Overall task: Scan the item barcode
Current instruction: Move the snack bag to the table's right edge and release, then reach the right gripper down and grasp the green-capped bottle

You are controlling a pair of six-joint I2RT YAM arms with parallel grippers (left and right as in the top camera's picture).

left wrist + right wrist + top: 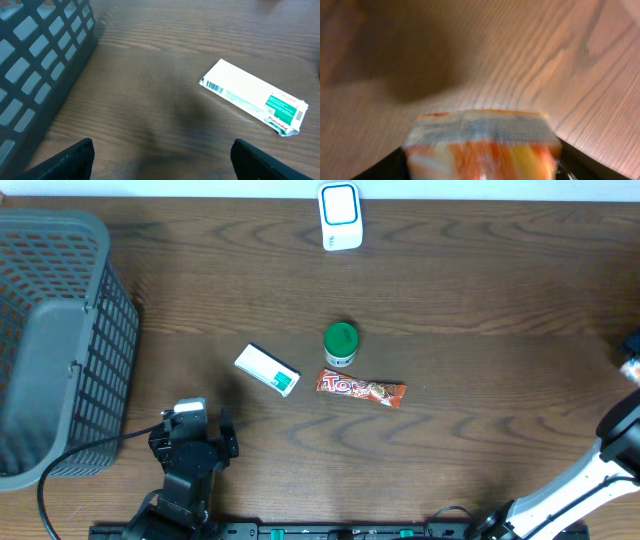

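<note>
An orange, yellow and white box (480,140) fills the gap between the fingers of my right gripper (480,167) and is smeared with blur. I cannot tell whether the fingers still press on it. Overhead, the right gripper (630,352) is at the far right table edge, mostly cut off. The white-and-blue scanner (340,216) stands at the back centre. My left gripper (193,432) sits low at the front left. In the left wrist view my left gripper (160,162) is open and empty over bare wood. A white-and-green box (252,97) with a barcode (215,86) on its end lies ahead of it.
A grey mesh basket (50,350) takes up the left side, and its wall (40,65) is close on the left gripper's left. In mid-table lie the white-and-green box (267,369), a green-capped bottle (340,343) and a red candy bar (361,388).
</note>
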